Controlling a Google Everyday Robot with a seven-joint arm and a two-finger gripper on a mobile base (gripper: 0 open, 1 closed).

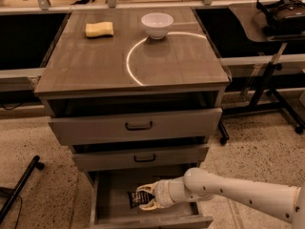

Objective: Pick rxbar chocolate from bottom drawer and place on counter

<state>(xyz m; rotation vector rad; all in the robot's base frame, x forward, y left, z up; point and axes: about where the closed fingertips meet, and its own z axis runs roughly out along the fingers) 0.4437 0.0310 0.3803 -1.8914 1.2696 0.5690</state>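
Observation:
The bottom drawer of the cabinet is pulled open. My gripper reaches into it from the right on a white arm, with its pale fingers around the rxbar chocolate, a small black wrapper with pale lettering. The bar sits just above the drawer floor, near the middle. The counter is the glossy grey-brown top above, marked with a thin white arc.
A yellow sponge and a white bowl sit at the back of the counter. Two shallower drawers with black handles stick out slightly above the bottom one. A black stand leg lies at the left, and a wheeled stand at the right.

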